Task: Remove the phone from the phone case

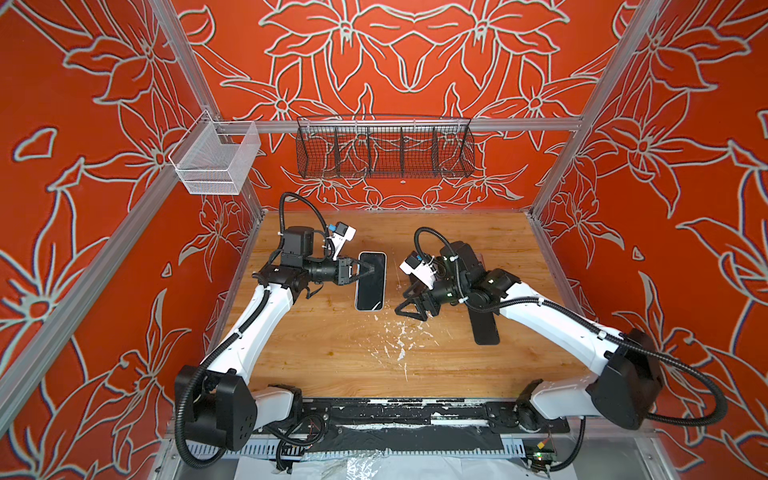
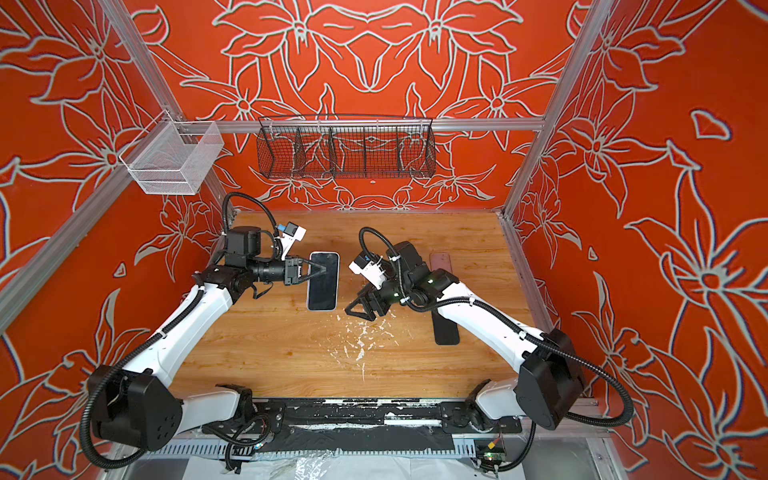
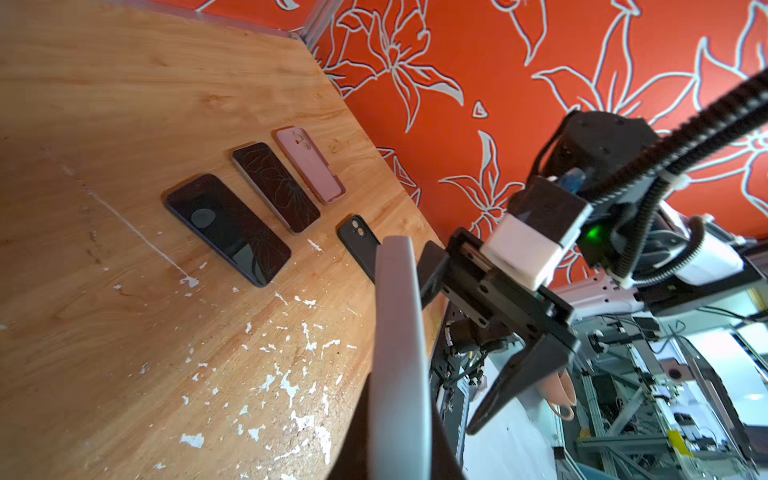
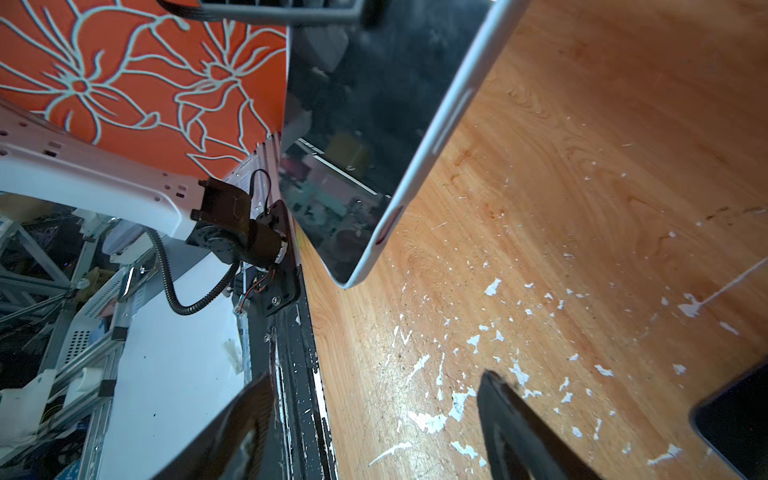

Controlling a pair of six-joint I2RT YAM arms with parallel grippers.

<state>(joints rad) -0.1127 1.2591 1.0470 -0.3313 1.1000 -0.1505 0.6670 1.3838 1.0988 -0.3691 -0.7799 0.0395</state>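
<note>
1. Since the phone point(image 1: 372, 291) sits inside its phone case point(image 4: 436, 137), the left end effector point(image 1: 368, 270) is clenched on one long edge of the pair. It appears to hold them off the counter point(image 1: 332, 361), screen upward, near the middle in both top views. I judge that this leaves the far edge and the corners free for the other arm.
2. The right end effector point(image 1: 407, 308) hangs just beside the phone's near corner, its fingers point(image 4: 519, 428) spread with nothing between them. It is probably poised to catch the case rim and peel it away.
3. The phone case is pale grey-white and matte, with rounded corners and moulded button bumps along its side. It hugs the rim closely and looks flexible enough to bend back at a corner.
4. The phone's face is glossy black glass that mirrors the room. It is likely slippery, which would explain a grip across the edge.
5. To the right, well apart from the work, a dark phone point(image 3: 226, 228), a second dark phone point(image 3: 276, 187), a pink case point(image 3: 309, 164) and a black case point(image 3: 359, 245) with a camera cut-out lie flat side by side.
6. The counter has a warm wood grain, flecked with white chips near the middle.
</note>
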